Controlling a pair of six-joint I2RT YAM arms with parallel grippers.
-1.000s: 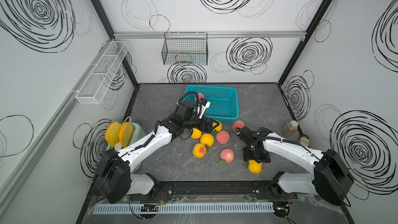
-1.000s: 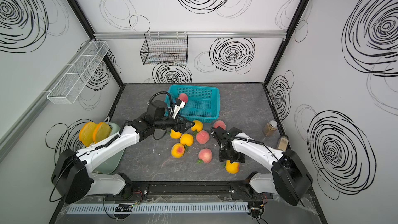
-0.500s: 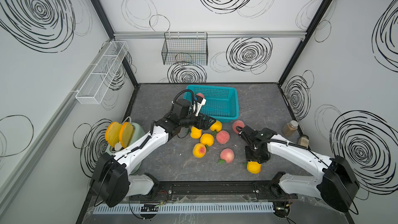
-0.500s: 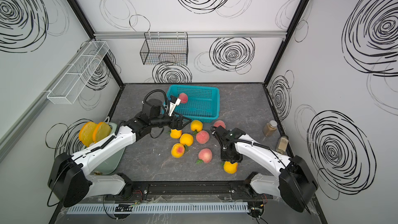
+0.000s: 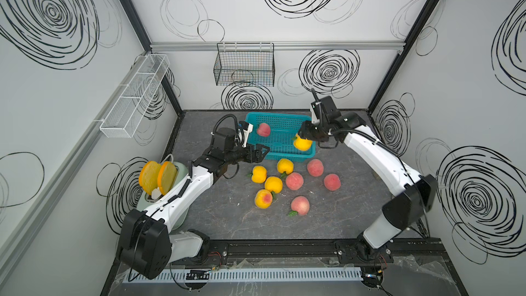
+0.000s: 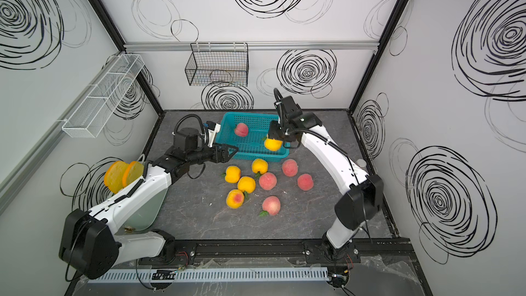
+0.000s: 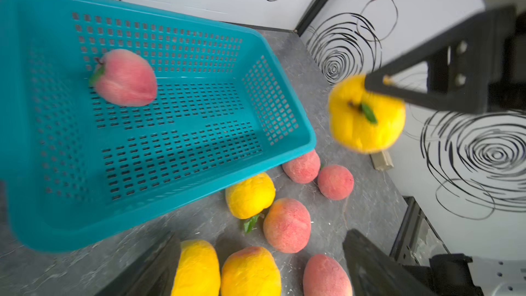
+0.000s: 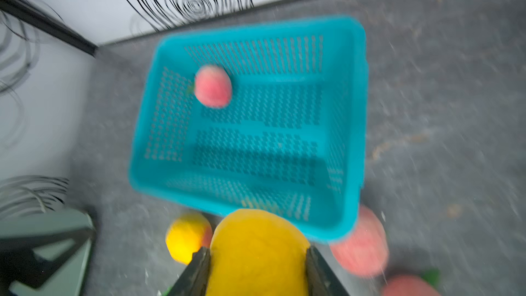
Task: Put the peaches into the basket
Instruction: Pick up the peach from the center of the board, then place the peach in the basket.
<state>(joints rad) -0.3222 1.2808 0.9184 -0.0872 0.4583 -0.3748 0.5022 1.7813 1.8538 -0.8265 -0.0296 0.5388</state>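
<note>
**Top views.** Finds the basket (image 5: 280,135) on the table (image 5: 216,217), near the middle of its back edge, with one pink peach (image 5: 263,129) inside by the basket's far left corner. Pinches a yellow peach (image 5: 302,143) in the right end effector (image 5: 305,137), lifted clear of the table at the basket's near right corner; over the rim or just outside it, cannot tell. Holds the left end effector (image 5: 262,153) spread wide and empty, off the table, just beside the basket's near left corner. Counts eight loose peaches (image 6: 246,184) clustered mid-table in front of the basket, four yellow-orange and four pink-red, some touching. Shows two yellow bread slices (image 5: 158,176) standing upright at the table's left edge.

**Left wrist.** Looks down between the left end effector's fingers (image 7: 153,271), set far apart, with only loose peaches on the table below. Shows the basket (image 7: 170,138) with the pink peach (image 7: 125,78) on its perforated floor. Catches the yellow peach (image 7: 367,115), stem and leaf toward the camera, raised above the rim and gripped by the right end effector (image 7: 484,75).

**Right wrist.** Comes out blurred. Clamps the yellow peach (image 8: 256,252) between both fingers (image 8: 197,274), pressed on its sides. Shows the basket (image 8: 256,152) ahead and below, the pink peach (image 8: 213,86) in it, and loose peaches beside its near wall.
</note>
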